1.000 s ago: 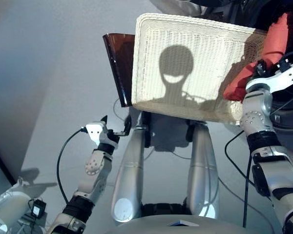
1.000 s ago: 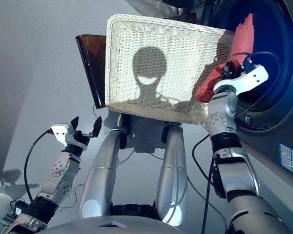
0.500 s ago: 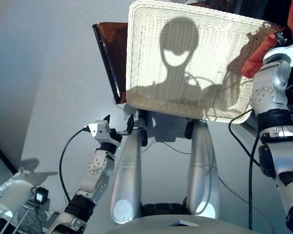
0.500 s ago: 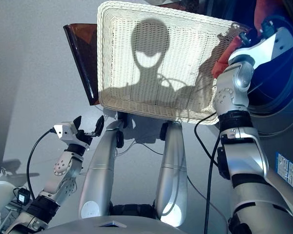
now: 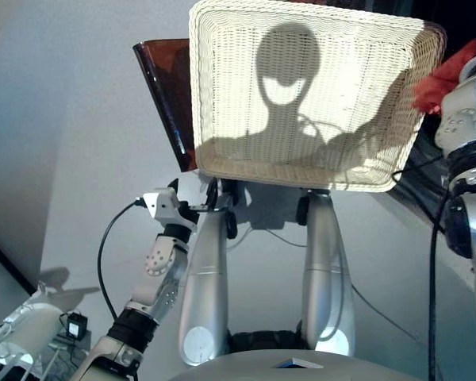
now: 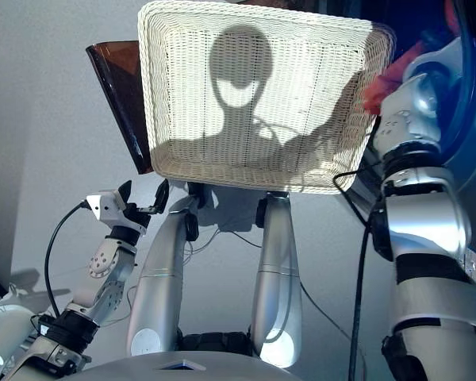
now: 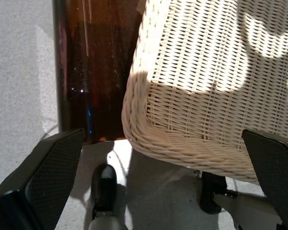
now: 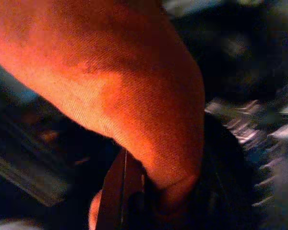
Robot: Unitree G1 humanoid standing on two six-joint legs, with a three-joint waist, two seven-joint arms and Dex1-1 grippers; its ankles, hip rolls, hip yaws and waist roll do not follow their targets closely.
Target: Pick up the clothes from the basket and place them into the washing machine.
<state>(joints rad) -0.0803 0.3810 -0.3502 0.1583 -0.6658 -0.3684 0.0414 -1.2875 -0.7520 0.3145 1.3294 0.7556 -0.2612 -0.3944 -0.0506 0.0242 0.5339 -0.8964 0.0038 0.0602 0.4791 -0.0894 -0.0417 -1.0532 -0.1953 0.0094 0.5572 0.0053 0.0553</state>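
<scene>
The right gripper (image 8: 134,191) is clamped on the soft, finely ribbed coral-red garment (image 8: 115,81), held up beside the far right corner of the shallow cream-white wicker basket (image 5: 222,103) with its braided rim. The left gripper (image 5: 192,208) hangs spread wide, empty, near the basket's near-left corner and a smooth amber translucent panel (image 5: 163,87).

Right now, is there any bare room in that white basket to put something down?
Yes: the whole woven floor of the basket inside its rim is bare. It is crowded only past its right edge, where the right gripper carries the coral red garment.
</scene>
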